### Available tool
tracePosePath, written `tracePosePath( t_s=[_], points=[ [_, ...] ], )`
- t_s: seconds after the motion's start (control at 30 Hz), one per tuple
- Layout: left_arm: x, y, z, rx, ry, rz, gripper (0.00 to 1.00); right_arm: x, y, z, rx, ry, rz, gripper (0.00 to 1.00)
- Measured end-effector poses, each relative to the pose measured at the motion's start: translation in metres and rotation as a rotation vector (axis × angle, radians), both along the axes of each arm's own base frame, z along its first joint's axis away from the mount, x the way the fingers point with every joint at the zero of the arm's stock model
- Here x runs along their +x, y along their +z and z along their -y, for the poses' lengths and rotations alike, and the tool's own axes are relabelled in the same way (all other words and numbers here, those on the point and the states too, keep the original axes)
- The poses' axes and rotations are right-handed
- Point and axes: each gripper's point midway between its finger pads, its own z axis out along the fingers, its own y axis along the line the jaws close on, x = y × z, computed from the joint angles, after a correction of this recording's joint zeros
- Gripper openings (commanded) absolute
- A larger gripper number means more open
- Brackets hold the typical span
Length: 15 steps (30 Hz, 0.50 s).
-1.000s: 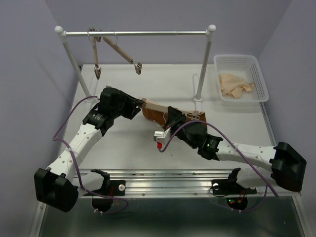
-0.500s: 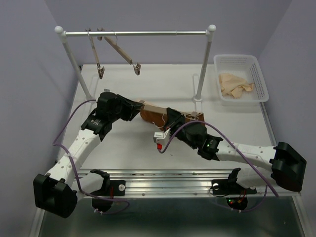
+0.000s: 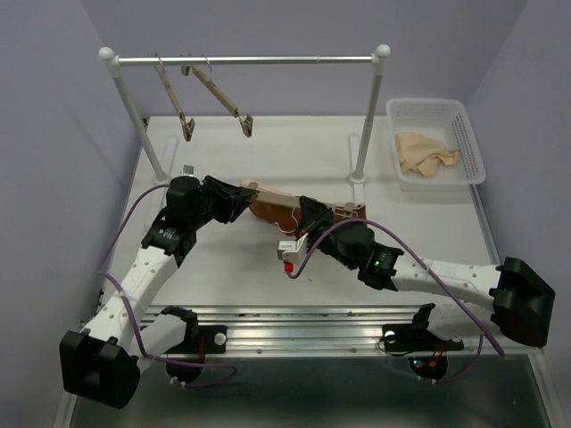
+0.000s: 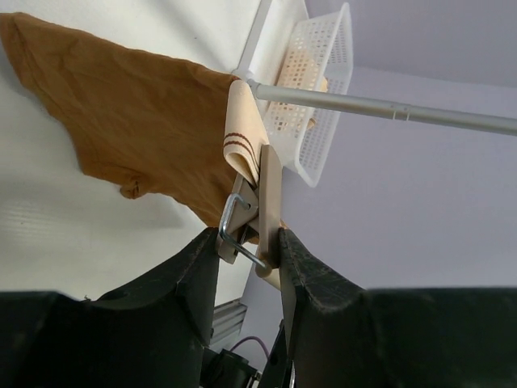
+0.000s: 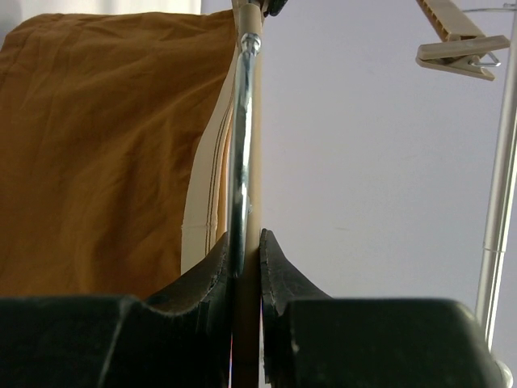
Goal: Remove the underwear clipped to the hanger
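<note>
The rust-brown underwear [image 3: 270,210] hangs from the light wooden hanger [image 3: 350,210], which is held low over the table's middle. In the left wrist view the underwear [image 4: 137,121] spreads to the left, its cream waistband pinched in the clip [image 4: 242,212] at the end of the hanger [image 4: 271,182]. My left gripper [image 4: 249,234] [image 3: 239,199] is shut on that clip, one finger on each side. My right gripper [image 5: 244,241] [image 3: 308,214] is shut on the hanger [image 5: 255,162] bar and its metal wire, with the underwear [image 5: 97,145] to its left.
A clothes rack rail [image 3: 268,61] spans the back, with two empty wooden hangers [image 3: 219,94] [image 3: 174,98] hanging from it at the left. Its right post [image 3: 366,134] stands behind the hanger. A white basket [image 3: 466,134] at the back right holds a beige cloth [image 3: 426,152].
My left gripper has narrowed onto the clip, and the left arm has swung a little left and toward the near edge. The right arm has not moved.
</note>
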Motion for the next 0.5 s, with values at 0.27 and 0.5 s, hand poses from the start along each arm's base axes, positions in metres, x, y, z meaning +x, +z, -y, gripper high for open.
tracePosePath(
  t_s=[0.27, 0.5],
  points=[
    [-0.0025, 0.0037, -0.0009, 0.032, -0.044, 0.04, 0.62, -0.0012, 0.003, -0.0008, 0.02, 0.004, -0.003, 0.01],
    [-0.003, 0.0013, 0.0005, 0.051, -0.068, 0.049, 0.73, -0.0013, 0.0008, -0.0005, 0.031, 0.001, -0.02, 0.01]
  ],
)
